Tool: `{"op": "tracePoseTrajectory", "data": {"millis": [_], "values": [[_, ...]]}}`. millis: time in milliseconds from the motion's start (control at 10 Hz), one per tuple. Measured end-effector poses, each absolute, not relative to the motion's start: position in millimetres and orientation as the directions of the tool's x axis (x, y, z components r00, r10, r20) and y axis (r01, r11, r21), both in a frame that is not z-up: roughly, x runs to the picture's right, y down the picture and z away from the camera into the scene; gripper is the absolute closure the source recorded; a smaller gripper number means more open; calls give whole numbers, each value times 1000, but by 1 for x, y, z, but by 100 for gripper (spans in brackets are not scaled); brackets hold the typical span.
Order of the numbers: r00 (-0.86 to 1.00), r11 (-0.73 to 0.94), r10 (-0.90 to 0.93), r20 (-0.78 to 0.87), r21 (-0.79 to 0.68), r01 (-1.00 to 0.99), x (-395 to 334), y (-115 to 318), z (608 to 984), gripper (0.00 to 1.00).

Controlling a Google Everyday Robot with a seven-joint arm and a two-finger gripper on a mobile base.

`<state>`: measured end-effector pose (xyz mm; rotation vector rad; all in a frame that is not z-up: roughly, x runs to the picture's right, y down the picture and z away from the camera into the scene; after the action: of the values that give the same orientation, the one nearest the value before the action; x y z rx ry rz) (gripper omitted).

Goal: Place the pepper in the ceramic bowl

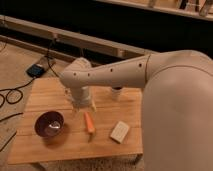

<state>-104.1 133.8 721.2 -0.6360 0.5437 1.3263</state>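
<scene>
Gripper (83,106) hovering just right of ceramic bowl (38,131), over pepper's (89,123) back end; it's partly open tbh. Pepper lying flat on table (50,97) right of bowl, not grabbed yet. Should be dropping straight down, pinching mid-body, not skinny tip, probably slipping out otherwise.

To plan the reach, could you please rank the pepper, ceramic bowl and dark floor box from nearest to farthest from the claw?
Claw over the table.
1. pepper, just before it
2. ceramic bowl, table's picture-left
3. dark floor box, off-table
</scene>
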Motion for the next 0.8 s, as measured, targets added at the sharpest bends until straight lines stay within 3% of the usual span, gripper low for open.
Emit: {"op": "tracePoseTrajectory", "data": {"millis": [800], "values": [[306,239,627,-716,-198,-951,-105,174,770,35]]}}
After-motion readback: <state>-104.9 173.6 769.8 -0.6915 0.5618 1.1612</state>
